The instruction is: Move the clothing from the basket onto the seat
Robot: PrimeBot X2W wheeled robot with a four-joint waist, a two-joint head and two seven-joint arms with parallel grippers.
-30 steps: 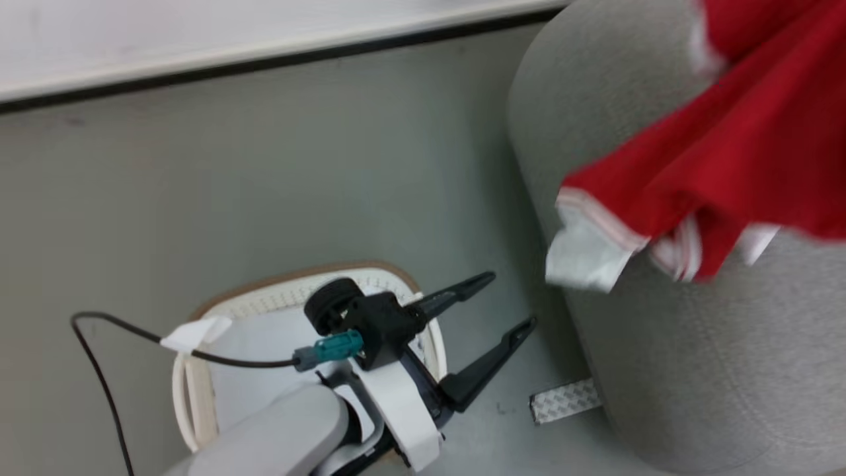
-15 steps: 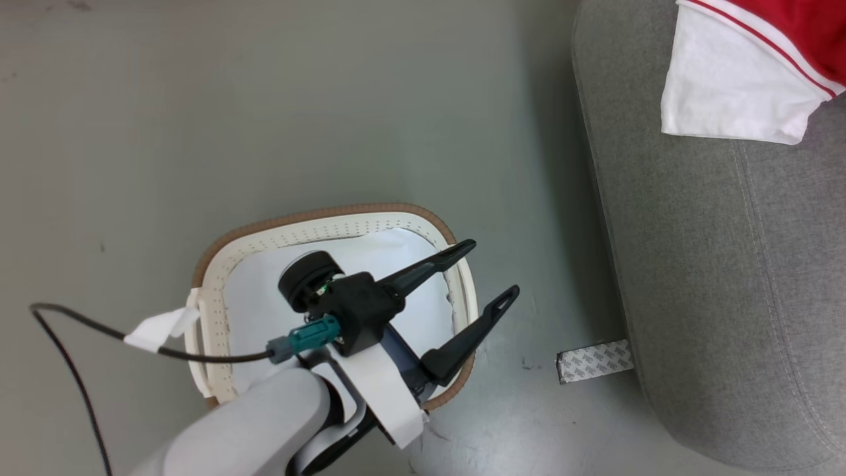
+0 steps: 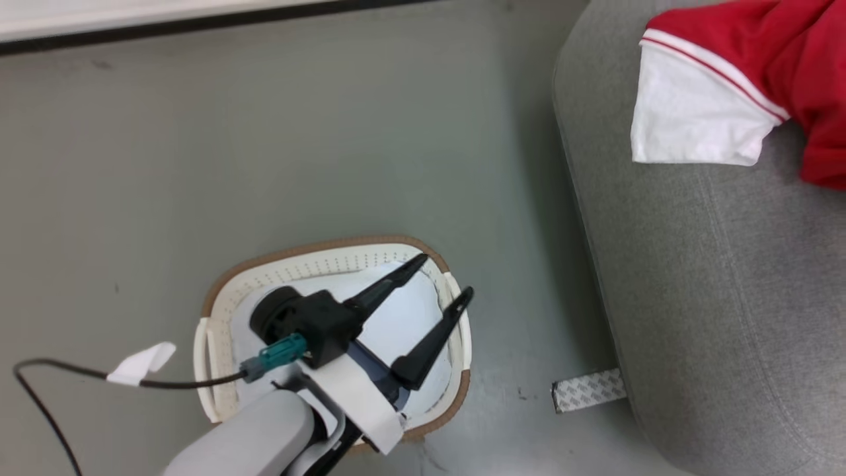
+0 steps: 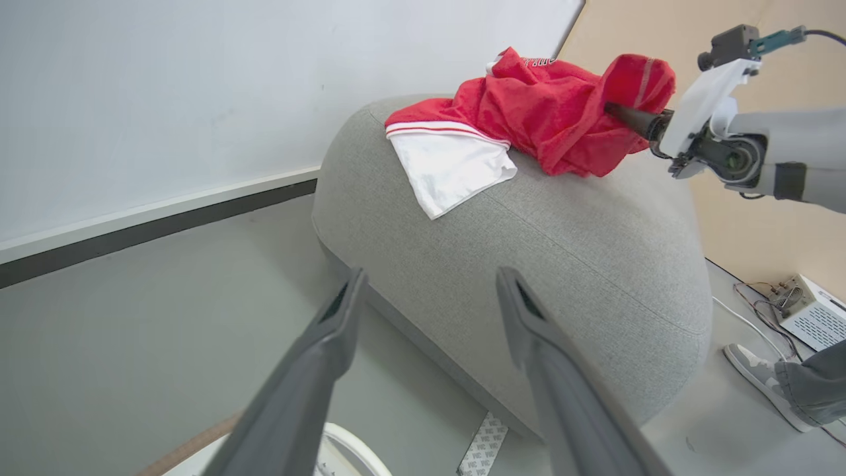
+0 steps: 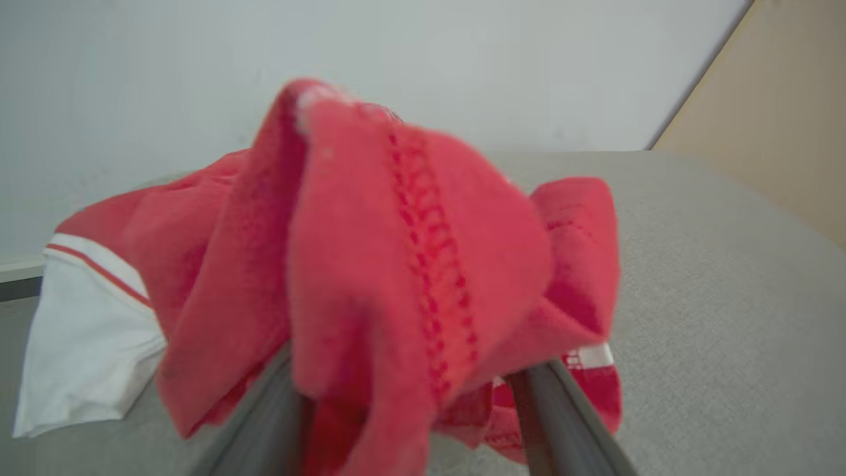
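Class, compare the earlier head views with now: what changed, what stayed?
The clothing, hanging in the air over the seat a second ago, now lies on it, draped over the right hand. The left hand stays open above the basket.

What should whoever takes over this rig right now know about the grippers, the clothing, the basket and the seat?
Left gripper: open, empty, hanging over the basket.
Right gripper: fingers apart, tips buried in the clothing, which drapes over them.
Clothing: bunched on top of the seat, with a white panel spread toward the seat's edge.
Done: the clothing is out of the basket and lying on the seat.
Left: draw the right fingers clear, probably slowly, so the fabric is not dragged off the seat.
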